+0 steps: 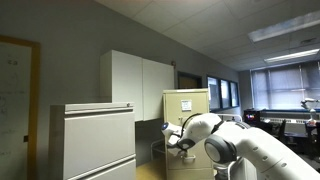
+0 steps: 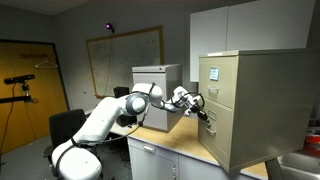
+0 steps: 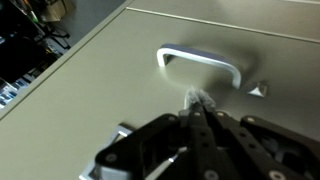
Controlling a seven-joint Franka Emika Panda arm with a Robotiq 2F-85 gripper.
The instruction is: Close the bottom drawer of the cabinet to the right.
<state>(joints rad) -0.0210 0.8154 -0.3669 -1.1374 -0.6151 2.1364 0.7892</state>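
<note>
beige bottom drawer, end effector pinched together, tips above handle

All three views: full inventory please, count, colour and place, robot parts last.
filing cabinet: 1, beige, beside the white cupboards
drawer front: 1, beige, fills the wrist view
handle: 1, silver, on that drawer front
lateral cabinet: 1, pale grey, foreground in an exterior view
cupboards: 1 block, white, against the wall behind both cabinets
whiteboard: 1, wood-framed, on the back wall
door: 1, yellow, far side of the room
chairs: several, black, behind the arm
arm: 1, white, reaching toward the filing cabinet
gripper: 1, black, fingers together, tips just above the handle
</note>
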